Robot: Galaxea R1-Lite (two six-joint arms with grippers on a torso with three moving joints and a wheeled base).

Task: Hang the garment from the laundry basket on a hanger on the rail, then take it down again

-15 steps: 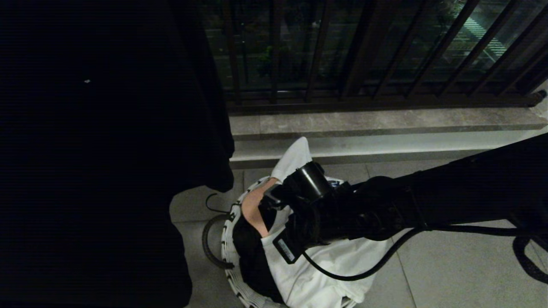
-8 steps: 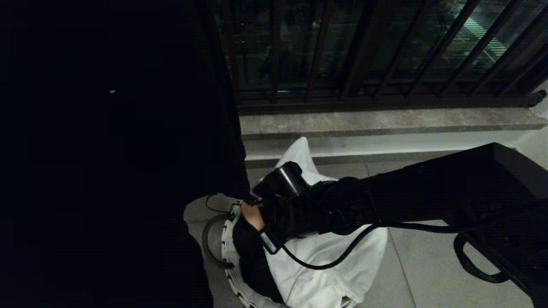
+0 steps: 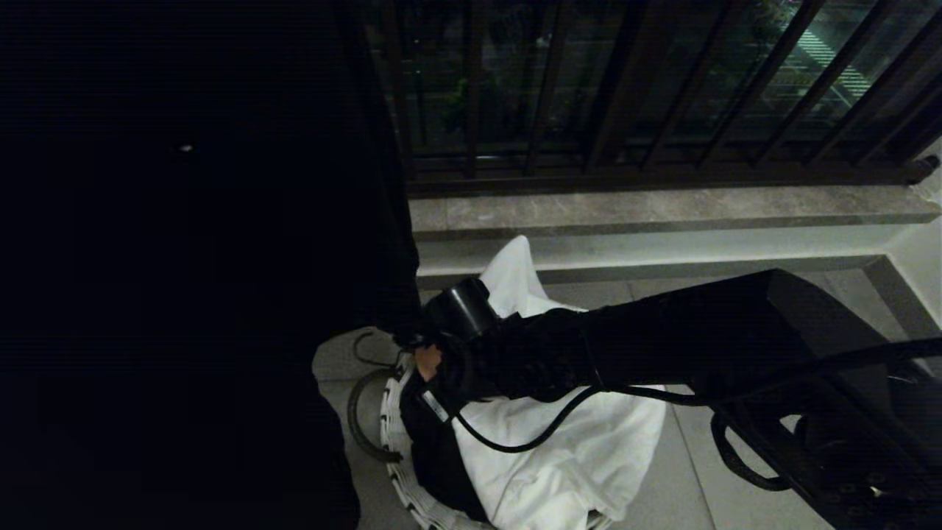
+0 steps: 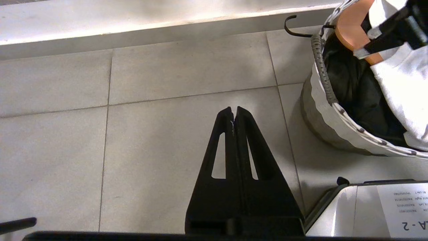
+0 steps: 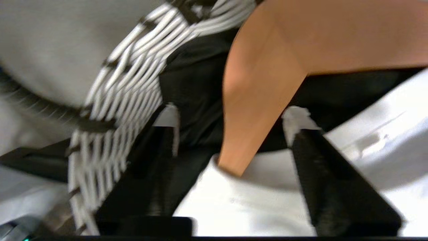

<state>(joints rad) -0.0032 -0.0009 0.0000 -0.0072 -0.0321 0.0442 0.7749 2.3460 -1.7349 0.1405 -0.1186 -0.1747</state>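
Right gripper [image 5: 230, 134] has just spread, jaws either side of the wooden hanger [image 5: 264, 77], nothing clamped. White garment [image 3: 559, 456] lies in the laundry basket [image 3: 390, 442], lower centre. Left gripper [image 4: 233, 113] pressed closed, empty, parked. Grasp looks imminent.

White garment [image 3: 581, 456], orange-tan hanger [image 5: 264, 83], white-and-dark woven laundry basket [image 4: 334, 120].

Dim, shadow-heavy head view; bright left wrist view; motion-blurred right wrist view.
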